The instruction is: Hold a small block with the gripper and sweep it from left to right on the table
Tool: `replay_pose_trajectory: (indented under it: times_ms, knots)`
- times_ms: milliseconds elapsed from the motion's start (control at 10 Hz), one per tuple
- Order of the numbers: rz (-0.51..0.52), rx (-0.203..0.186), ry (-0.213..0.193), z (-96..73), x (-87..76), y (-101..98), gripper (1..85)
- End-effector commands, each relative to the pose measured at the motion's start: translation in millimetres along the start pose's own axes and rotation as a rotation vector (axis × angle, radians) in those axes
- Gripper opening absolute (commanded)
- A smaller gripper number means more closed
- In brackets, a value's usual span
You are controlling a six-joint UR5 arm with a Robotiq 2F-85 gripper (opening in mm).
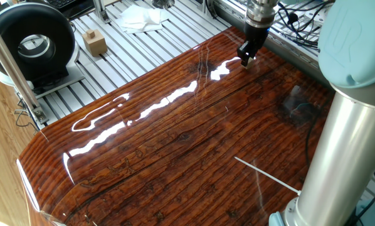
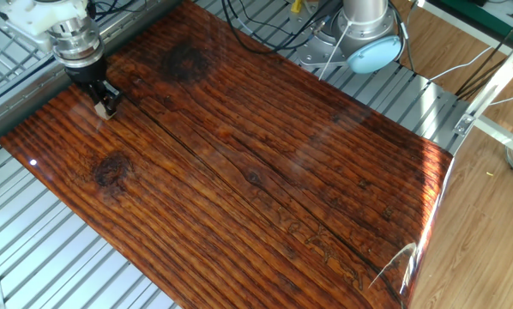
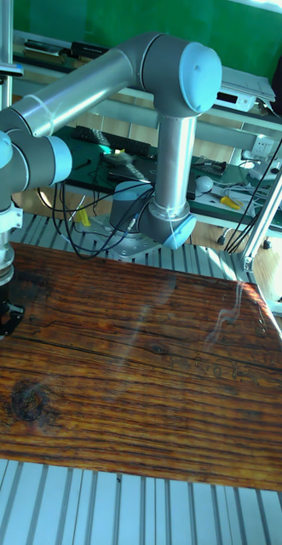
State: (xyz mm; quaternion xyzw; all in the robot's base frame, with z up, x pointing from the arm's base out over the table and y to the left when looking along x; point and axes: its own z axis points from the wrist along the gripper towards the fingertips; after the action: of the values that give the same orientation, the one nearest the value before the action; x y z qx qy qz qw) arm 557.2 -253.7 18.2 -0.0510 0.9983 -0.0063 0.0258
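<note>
The tool (image 2: 105, 107) stood clamped on the small block (image 2: 103, 111) at the counter (image 2: 265, 172)'s far corner, block low against the glossy wood, near the aluminium frame (image 2: 8, 94).

One gripper (image 2: 105, 106), two small blocks (image 2: 103, 111), one table (image 2: 265, 172).

1. One fixed view: high, beside the arm's base, facing along the table (image 1: 175, 144).
2. Other fixed view: high, opposite side, facing the base.
3. Tall fixed view: raised, from the long edge; all share the tabletop.
</note>
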Motion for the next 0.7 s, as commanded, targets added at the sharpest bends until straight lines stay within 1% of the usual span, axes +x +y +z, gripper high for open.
replay_pose_trajectory:
  times_ms: [0,100,600]
  knots:
    - [-0.033,0.029,-0.023,7.1,-0.3,-12.0,1.0]
    - [-0.03,0.03,-0.023,6.8,-0.2,-12.4,1.0]
    - [-0.027,0.011,-0.031,5.2,-2.5,-6.9,1.0]
